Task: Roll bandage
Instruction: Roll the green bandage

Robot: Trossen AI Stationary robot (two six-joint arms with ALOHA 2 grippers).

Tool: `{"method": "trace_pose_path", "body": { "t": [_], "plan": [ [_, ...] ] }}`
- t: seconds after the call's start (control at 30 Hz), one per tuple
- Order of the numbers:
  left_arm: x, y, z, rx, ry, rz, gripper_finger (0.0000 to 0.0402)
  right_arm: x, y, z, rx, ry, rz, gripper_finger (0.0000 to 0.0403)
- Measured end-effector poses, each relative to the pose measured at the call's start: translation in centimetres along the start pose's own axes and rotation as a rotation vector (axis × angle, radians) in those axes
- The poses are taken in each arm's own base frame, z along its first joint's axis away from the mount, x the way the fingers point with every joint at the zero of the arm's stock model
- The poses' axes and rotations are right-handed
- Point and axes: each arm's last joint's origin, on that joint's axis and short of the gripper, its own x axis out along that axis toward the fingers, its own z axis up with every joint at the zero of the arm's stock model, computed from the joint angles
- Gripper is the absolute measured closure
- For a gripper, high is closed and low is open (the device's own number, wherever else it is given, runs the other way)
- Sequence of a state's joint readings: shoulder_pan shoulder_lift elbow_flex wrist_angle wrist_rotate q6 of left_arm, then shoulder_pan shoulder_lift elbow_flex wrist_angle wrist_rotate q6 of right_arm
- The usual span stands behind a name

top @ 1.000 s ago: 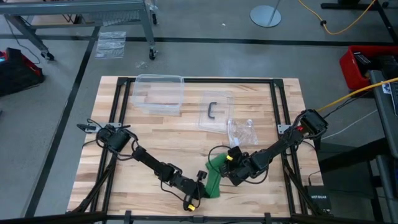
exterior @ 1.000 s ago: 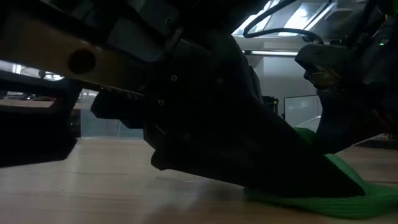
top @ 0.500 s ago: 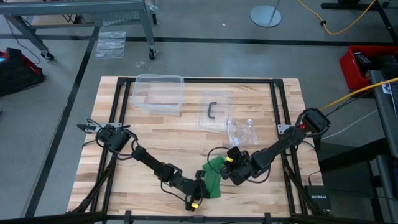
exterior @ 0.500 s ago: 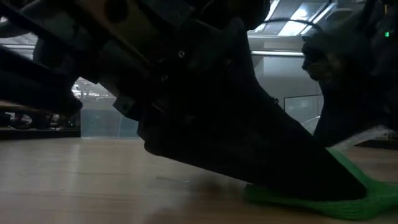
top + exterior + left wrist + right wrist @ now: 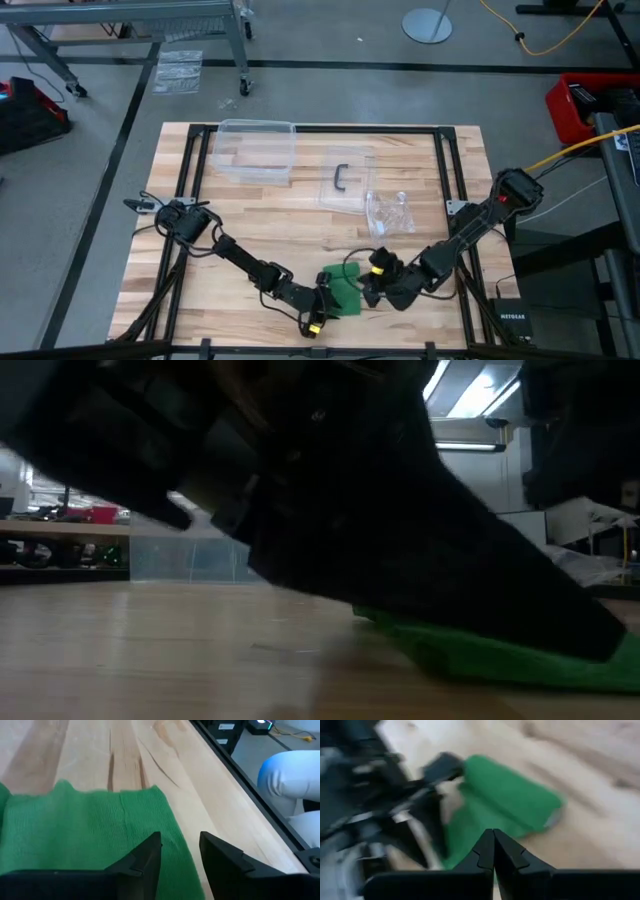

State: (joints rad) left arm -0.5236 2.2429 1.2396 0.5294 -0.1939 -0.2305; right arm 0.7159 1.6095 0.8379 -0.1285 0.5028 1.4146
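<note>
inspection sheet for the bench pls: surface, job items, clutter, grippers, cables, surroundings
Surface: wooden table with a black frame around it, bare in the middle.
Job's things: green bandage, partly folded, lying flat near the front edge.
Clutter: clear plastic bin, clear lid with dark handle and crumpled clear bag, all toward the back.
Grippers: left gripper open, one finger over the bandage's edge and the other over bare wood; right gripper shut, empty, close beside the bandage.
Cables: yellow cable off the table's right side.
Surroundings: red case on the floor at right; part of a person in pale clothing seen beyond the table's edge.
</note>
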Motion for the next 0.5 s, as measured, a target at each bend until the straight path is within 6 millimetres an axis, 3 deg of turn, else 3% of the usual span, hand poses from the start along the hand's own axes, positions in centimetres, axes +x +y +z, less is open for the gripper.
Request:
{"method": "trace_pose_path", "body": {
  "t": [0.17, 0.5],
  "plan": [
    [-0.1, -0.6, -0.2, -0.01, 0.006, -0.011, 0.0272, 0.1, 1.2, -1.1, 0.036, -0.073, 0.108, 0.0398],
    [-0.6, -1.4, 0.8, 0.094, -0.062, -0.032, 0.0272, 3.0, 0.3, -3.5, 0.081, -0.01, 0.082, 0.0398]
  ]
}}
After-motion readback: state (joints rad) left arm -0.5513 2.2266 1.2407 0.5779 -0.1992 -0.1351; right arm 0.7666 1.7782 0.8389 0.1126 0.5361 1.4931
